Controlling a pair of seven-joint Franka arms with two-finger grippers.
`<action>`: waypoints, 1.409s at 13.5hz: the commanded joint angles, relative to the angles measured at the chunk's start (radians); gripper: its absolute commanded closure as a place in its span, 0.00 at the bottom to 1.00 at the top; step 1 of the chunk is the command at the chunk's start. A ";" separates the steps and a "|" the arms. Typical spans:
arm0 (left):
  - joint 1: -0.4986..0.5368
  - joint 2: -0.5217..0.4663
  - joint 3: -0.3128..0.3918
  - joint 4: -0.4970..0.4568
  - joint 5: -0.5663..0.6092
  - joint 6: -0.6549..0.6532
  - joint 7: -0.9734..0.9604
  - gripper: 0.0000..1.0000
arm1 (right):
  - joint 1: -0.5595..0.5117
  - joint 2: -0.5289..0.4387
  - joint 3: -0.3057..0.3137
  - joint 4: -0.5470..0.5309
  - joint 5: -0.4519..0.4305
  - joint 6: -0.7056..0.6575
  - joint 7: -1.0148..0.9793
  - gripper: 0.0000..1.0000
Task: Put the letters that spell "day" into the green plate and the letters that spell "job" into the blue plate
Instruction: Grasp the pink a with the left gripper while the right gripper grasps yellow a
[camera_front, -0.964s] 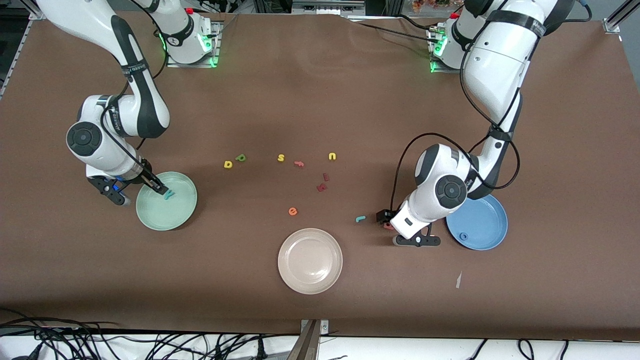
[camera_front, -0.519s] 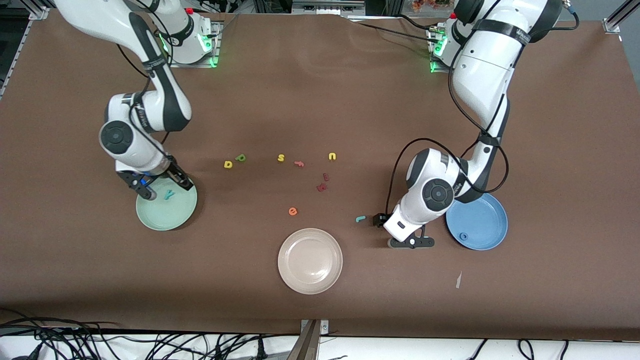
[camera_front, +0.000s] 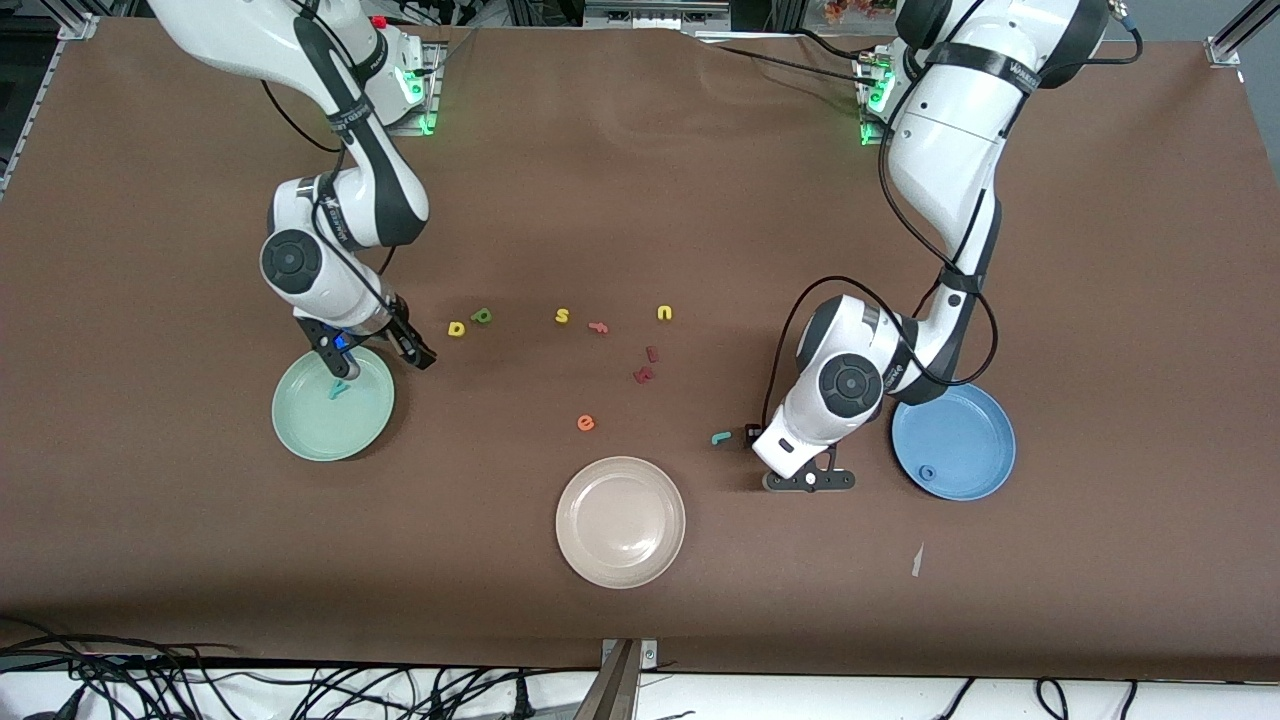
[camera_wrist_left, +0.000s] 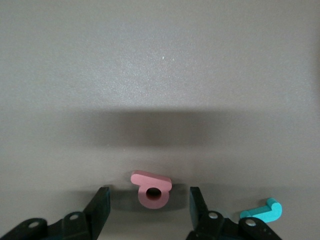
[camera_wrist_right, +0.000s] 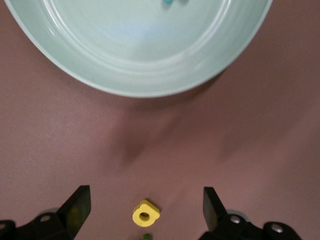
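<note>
Front view first: the brown bench (camera_front: 640, 200) carries three plates and a scatter of small foam letters across its middle. The green plate (camera_front: 300, 430) sits toward the right arm's end with the teal y (camera_front: 340, 388) lying in it. The blue plate (camera_front: 965, 425) sits toward the left arm's end, and the blue o (camera_front: 929, 472) lies near its rim nearest the front camera. A beige plate (camera_front: 620, 521) rests between them, closer to the bench's front edge.

The right gripper (camera_front: 376, 352) hangs just over the green plate's rim, on the side toward the yellow d (camera_front: 456, 328) and the green a (camera_front: 482, 316), which lie side by side on the bare bench. In the right wrist view its fingers (camera_wrist_right: 75, 205) stand wide apart and empty, with the d showing between them and the plate just past it.

The left gripper (camera_front: 775, 460) is down at the bench between the teal j (camera_front: 720, 438) and the blue plate. The left wrist view shows its fingers (camera_wrist_left: 100, 205) apart on either side of the pink b (camera_wrist_left: 151, 187), not touching it; the b lies flat on the bench, and the j lies just outside one finger.

Across the middle also lie a yellow s (camera_front: 562, 316), a yellow u (camera_front: 664, 313), an orange e (camera_front: 586, 423) and a few red letters (camera_front: 645, 372).
</note>
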 joint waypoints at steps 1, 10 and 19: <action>-0.018 0.031 0.022 0.033 0.039 0.002 -0.035 0.32 | 0.017 -0.004 0.021 -0.037 0.021 0.054 0.081 0.01; -0.019 0.031 0.022 0.033 0.056 0.002 -0.035 0.72 | 0.064 0.079 0.022 -0.040 0.023 0.143 0.130 0.02; -0.008 0.016 0.022 0.033 0.087 -0.002 -0.002 0.90 | 0.077 0.078 0.022 -0.038 0.018 0.143 0.218 1.00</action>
